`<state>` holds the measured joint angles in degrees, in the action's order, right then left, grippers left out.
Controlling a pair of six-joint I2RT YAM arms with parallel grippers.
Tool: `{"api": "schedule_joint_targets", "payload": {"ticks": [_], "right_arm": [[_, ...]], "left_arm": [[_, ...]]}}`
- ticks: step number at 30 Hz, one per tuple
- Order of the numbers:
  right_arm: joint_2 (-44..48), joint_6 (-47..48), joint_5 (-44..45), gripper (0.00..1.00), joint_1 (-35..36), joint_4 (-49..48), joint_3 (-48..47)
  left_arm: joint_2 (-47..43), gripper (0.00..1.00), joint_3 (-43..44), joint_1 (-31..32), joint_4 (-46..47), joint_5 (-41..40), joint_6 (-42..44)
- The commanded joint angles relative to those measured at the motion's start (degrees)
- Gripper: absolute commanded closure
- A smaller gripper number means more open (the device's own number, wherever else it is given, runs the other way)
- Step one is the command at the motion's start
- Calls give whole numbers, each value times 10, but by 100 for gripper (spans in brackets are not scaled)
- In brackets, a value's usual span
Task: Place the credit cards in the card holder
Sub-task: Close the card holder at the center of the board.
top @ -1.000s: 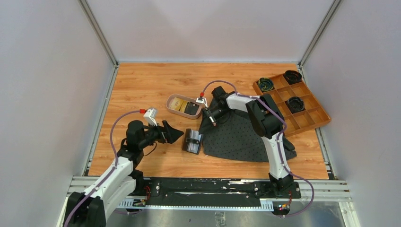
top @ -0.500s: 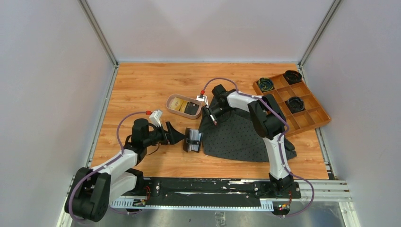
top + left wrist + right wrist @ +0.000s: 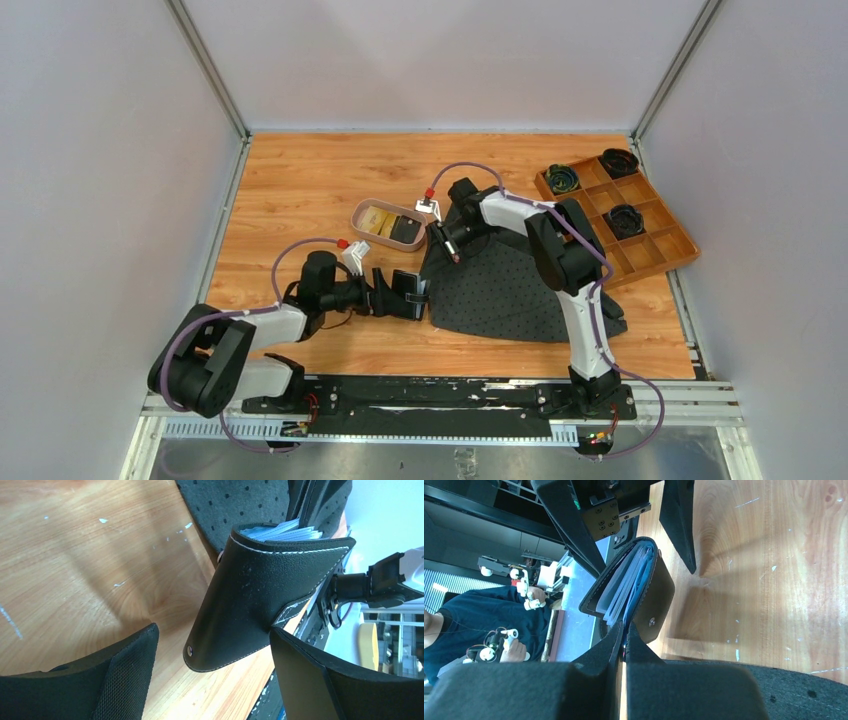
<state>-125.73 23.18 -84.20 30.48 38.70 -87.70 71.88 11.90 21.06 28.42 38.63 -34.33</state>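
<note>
Beside mat (image 3: 500, 290): holder (image 3: 260, 595), half open
Left gripper (image 3: 212, 635): advanced, jaws apart astride holder
Right gripper (image 3: 624, 645): jaws together
Cards (image 3: 378, 222): waiting in tray (image 3: 358, 215)

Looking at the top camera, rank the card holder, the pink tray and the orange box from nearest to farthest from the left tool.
1. card holder: between the fingers of the left tool.
2. pink tray: just beyond it, toward the back of the table.
3. orange box: far off at the right edge.
</note>
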Motion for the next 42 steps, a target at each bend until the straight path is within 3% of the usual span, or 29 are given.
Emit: {"api": "schedule_joint_targets", "payload": {"ticks": [1,7,13,16,20,24,28,29,30,31,37,42], "right_arm": [[29,29,-45,100,1,35,-20],[22,102,-71,100,12,112,-44],[0,259,-94,100,19,294,-104],[-16,346,-95,100,21,379,-133],[-34,435,-88,100,22,475,-167],[-38,455,-71,95,22,506,-184],[-22,444,-34,78,20,506,-197],[-15,442,-25,49,20,504,-198],[-9,439,-15,25,18,503,-201],[-1,438,-4,15,17,501,-202],[57,369,61,7,-3,425,-182],[133,294,159,4,-24,339,-150]], "left_arm": [[23,16,20,9,52,29,1],[12,18,20,11,77,45,-8],[-2,24,18,34,129,65,-36],[-8,38,23,41,137,71,-51],[-9,68,33,42,137,78,-73],[-20,90,38,42,138,83,-85],[-50,100,34,42,138,77,-103],[-61,100,30,42,137,74,-108],[-75,100,29,42,128,72,-110],[-92,100,29,42,111,67,-108],[-193,100,54,42,-50,30,-61],[-238,100,143,42,-311,-57,55]]}}
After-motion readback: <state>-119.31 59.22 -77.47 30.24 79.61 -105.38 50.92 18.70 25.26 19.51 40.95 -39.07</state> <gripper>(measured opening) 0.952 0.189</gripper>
